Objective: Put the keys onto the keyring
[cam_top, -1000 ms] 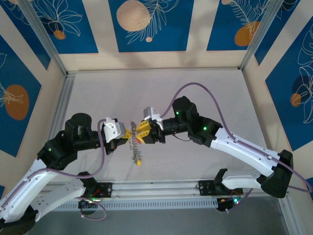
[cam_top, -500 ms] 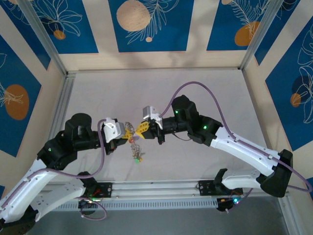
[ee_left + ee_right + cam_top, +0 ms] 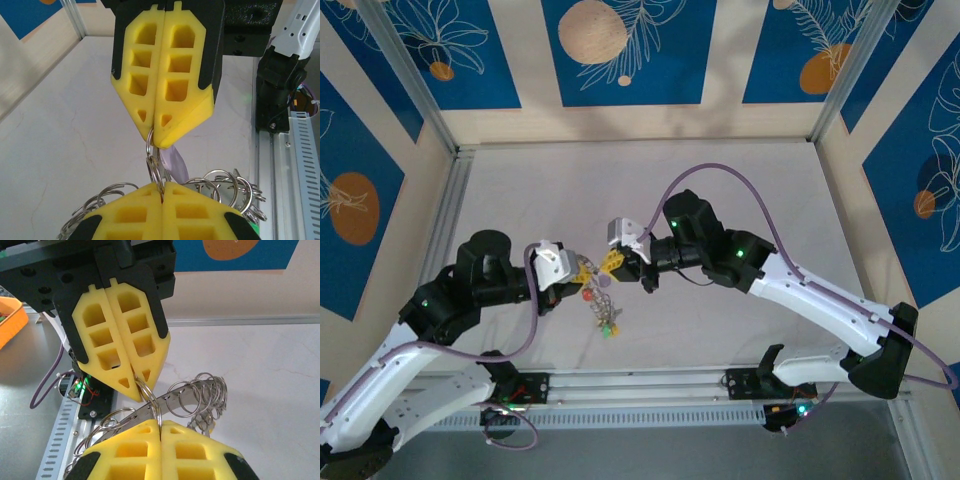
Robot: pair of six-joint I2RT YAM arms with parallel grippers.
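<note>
Yellow-fingered left gripper [image 3: 582, 269], right gripper [image 3: 614, 262] nose-to-nose, clamping keyring [image 3: 602, 299].

The top camera looks down over the pale grey table [image 3: 520, 200] from 6 o'clock. The close wrist cameras face each other, with the right yellow foam gripper [image 3: 155, 141] and the left yellow foam gripper [image 3: 140, 390] at 12 o'clock, sharing the silver wire keyring cluster [image 3: 603, 303].

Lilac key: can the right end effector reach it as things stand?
Probably not: the right end effector is shut on the keyring close by the lilac key, and the left end effector clamps it too. It must release first.
</note>
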